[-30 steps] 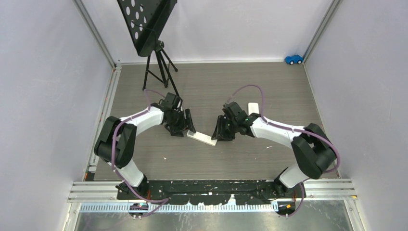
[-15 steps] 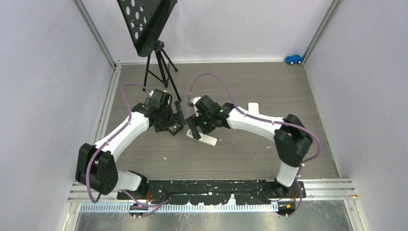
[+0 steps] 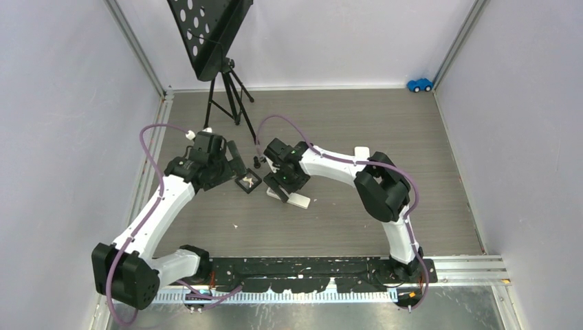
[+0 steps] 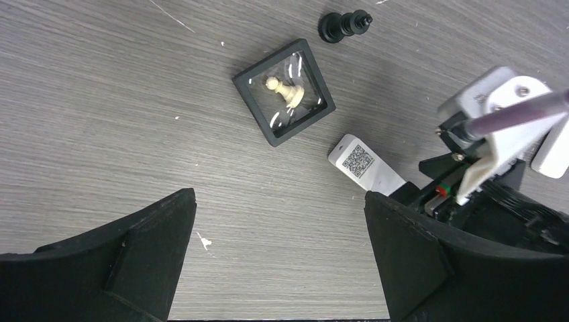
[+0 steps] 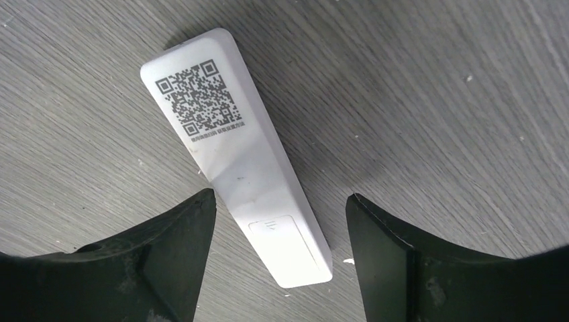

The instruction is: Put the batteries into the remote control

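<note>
- Left gripper [image 4: 277, 196]: jaws wide apart, nothing between them, hanging over bare table [image 3: 344, 227] to the left of the tray.
- Black square tray [image 4: 257, 111]: sits flat on the table with clear film across its opening. Inside is one pale chess pawn [image 4: 285, 90], lying on its side.
- Black chess piece [image 4: 342, 25]: standing upright just beyond the tray, outside it.
- Remote control [image 5: 248, 174]: white, on the table just right of the tray, back side up. QR label at one end, battery cover at the other end shut.
- Right gripper [image 5: 280, 196]: jaws apart, one finger on either side of the remote's cover end, not clamped on it.
- White flat piece [image 3: 362, 152]: farther right, beside the right arm.
</note>
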Controlling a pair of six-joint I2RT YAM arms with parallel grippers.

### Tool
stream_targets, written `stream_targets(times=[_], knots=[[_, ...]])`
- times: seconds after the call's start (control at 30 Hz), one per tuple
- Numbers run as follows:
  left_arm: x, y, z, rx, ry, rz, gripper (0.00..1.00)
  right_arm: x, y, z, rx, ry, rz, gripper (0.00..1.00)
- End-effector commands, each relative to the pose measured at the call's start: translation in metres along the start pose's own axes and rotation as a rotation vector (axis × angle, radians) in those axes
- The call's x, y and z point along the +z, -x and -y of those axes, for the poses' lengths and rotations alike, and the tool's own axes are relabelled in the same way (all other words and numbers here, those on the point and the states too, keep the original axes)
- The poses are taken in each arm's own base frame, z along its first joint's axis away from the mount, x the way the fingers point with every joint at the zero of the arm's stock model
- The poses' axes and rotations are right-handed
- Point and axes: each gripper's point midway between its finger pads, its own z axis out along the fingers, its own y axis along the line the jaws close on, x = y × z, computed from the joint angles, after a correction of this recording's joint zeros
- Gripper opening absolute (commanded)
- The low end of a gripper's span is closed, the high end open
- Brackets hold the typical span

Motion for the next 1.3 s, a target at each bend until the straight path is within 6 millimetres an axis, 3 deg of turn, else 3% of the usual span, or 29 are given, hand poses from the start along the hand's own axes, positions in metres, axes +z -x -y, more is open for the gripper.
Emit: stream_targets(times=[0.0, 0.17, 0.23, 0.37, 0.53, 0.73, 0.83, 1.0, 1.27], knots=[[-0.012, 0.01, -0.006, -0.027, 0.011, 0.064, 1.0, -0.005, 0.003, -0.011, -0.017, 0.052, -0.024, 0.73], [-0.022, 0.015, -0.003, -0.03, -0.019, 0.092, 1.0, 0.0, 0.001, -0.005, 0.003, 0.016, -0.033, 0.53], [-0.026, 0.016, 0.003, -0.013, -0.056, 0.099, 1.0, 0.001, 0.006, 0.01, 0.033, -0.078, -0.007, 0.42], [-0.034, 0.02, 0.01, 0.005, -0.104, 0.118, 1.0, -0.007, 0.013, 0.029, 0.138, -0.145, 0.074, 0.34], [-0.038, 0.022, 0.01, 0.018, -0.107, 0.129, 1.0, -0.031, 0.014, 0.076, 0.367, -0.281, 0.189, 0.32], [-0.036, 0.019, 0.012, 0.028, -0.109, 0.104, 1.0, -0.048, -0.015, 0.148, 0.734, -0.388, 0.271, 0.32], [-0.037, 0.018, 0.014, 0.033, -0.12, 0.096, 1.0, -0.049, -0.023, 0.175, 0.825, -0.411, 0.296, 0.32], [-0.038, 0.018, 0.015, 0.04, -0.123, 0.089, 1.0, -0.039, -0.021, 0.19, 0.848, -0.397, 0.272, 0.35], [-0.046, 0.017, 0.013, 0.07, -0.128, 0.09, 1.0, -0.025, -0.028, 0.194, 0.908, -0.365, 0.227, 0.5]])
